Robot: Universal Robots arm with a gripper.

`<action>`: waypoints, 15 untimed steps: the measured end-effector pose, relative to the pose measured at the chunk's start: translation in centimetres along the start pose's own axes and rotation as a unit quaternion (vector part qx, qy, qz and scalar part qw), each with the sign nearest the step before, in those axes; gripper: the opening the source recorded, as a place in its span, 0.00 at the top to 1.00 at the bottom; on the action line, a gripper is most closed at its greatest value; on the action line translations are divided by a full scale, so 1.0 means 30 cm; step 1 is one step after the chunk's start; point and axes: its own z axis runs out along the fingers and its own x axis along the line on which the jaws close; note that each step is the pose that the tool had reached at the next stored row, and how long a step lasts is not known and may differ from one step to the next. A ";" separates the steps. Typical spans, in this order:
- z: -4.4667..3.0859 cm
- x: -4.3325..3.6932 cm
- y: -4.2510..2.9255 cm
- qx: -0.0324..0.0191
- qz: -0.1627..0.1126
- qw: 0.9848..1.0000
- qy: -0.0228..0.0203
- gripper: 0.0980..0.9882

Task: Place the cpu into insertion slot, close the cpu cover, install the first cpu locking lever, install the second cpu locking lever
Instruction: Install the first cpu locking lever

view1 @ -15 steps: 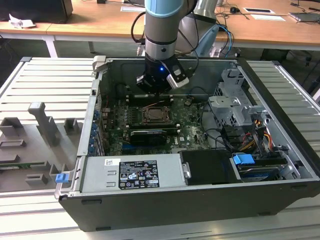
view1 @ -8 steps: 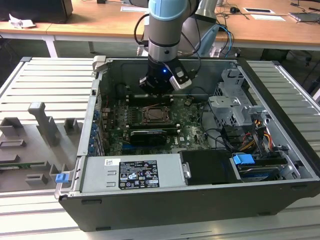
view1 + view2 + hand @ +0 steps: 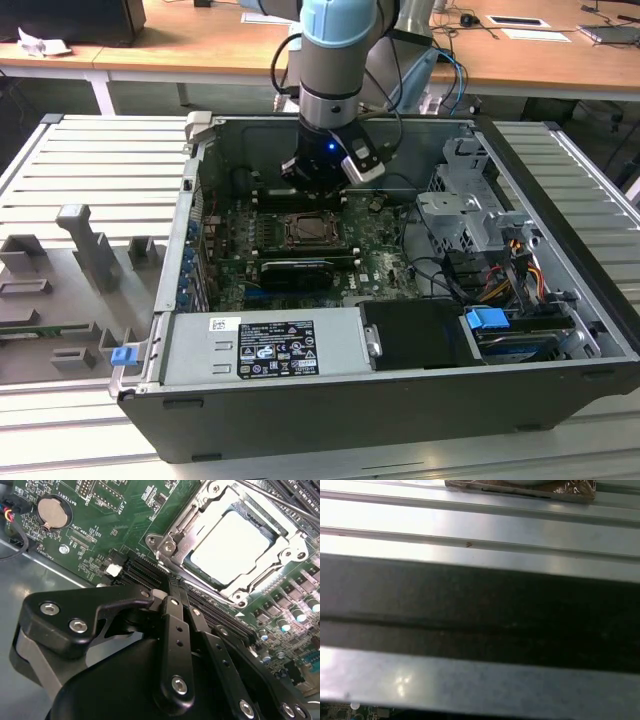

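Inside the open computer case, the insertion slot sits in the middle of the green board. In the second wrist view the cpu lies flat in the slot with its pale metal face up. The silver cpu cover is folded down around it. A thin locking lever rod runs along the far side of the socket. My gripper hangs just behind the socket, over the black memory strips. Its black fingers are pressed together at the tips with nothing visible between them. In the exterior view the gripper is low in the case.
The case walls close in on all sides. A power supply box fills the front, with a drive cage and cables at the exterior view's right. Memory strips and a coin battery flank the socket. Grey fixtures stand on the ribbed table.
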 end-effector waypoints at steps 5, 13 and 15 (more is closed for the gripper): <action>0.006 -0.002 -0.001 0.002 0.000 1.000 0.000 0.99; 0.017 -0.004 -0.002 -0.007 0.000 1.000 -0.001 0.99; -0.015 -0.005 0.001 -0.007 0.000 1.000 -0.001 0.99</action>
